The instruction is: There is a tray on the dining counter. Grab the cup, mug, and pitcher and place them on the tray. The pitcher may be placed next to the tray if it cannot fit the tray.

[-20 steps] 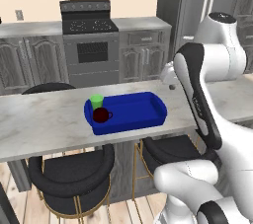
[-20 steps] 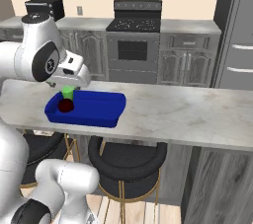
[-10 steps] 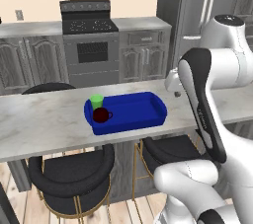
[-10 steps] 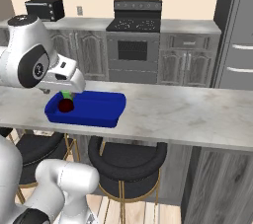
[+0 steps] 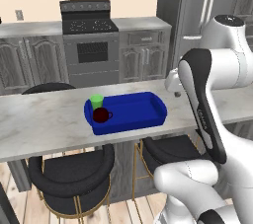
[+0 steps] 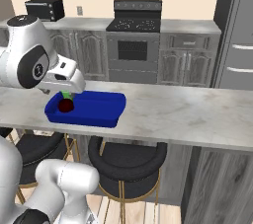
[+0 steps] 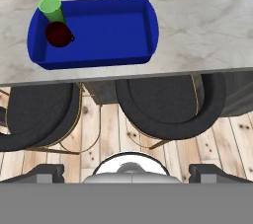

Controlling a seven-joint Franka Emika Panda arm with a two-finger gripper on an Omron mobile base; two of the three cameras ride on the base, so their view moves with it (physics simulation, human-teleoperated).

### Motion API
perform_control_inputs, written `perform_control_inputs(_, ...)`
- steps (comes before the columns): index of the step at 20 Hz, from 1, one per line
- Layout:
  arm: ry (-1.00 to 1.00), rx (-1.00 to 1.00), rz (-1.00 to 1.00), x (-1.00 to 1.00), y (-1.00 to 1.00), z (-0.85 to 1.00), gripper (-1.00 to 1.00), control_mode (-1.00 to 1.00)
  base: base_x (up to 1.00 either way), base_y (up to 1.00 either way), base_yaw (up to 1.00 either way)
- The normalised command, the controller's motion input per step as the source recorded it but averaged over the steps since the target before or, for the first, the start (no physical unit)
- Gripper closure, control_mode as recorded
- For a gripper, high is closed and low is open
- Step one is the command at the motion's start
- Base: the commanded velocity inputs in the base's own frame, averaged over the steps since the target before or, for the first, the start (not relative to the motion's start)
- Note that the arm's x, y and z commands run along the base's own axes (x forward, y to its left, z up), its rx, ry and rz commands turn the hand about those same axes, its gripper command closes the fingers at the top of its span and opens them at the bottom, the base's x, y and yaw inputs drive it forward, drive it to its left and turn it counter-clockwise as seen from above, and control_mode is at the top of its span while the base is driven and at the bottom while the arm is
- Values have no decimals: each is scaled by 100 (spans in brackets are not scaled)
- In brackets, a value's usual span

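The deep blue tray (image 5: 133, 112) (image 6: 94, 109) (image 7: 108, 30) lies on the pale marble dining counter (image 5: 39, 119) (image 6: 173, 109) (image 7: 197, 20). At its left end stand the green cup (image 5: 97, 101) (image 7: 51, 8) and, touching it, the dark red mug (image 5: 101, 115) (image 6: 65, 105) (image 7: 59, 34), both upright. My gripper (image 7: 127, 173) is open and holds nothing, its dark fingertips (image 7: 47, 172) set wide apart. It hangs high above the stools, on the near side of the counter. My white hand (image 6: 63, 74) hovers short of the tray. The pitcher is out of view.
Round black stools (image 5: 69, 168) (image 7: 168, 104) stand under the counter's near edge on a wooden floor. Behind the counter are a black stove (image 5: 89, 20), grey cabinets and a tall fridge (image 5: 197, 16). A black toaster oven (image 6: 44, 8) sits on the back worktop.
My arm has drawn back a little from the tray. Cup, mug and tray have not moved.
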Motion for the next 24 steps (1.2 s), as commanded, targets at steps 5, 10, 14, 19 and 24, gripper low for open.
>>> perform_control_inputs(5, 0, 0, 0, 0, 0, 0, -100, 100, -6, -1, 0)
perform_control_inputs(10, 0, 0, 0, 0, 0, 0, -100, 100, -77, -35, -5)
perform_control_inputs(14, 0, 0, 0, 0, 0, 0, -100, 100, -100, -52, -25)
perform_control_inputs(19, 0, 0, 0, 0, 0, 0, -100, 100, -43, -30, -56)
perform_control_inputs(24, 0, 0, 0, 0, 0, 0, -100, 100, -18, -9, -74)
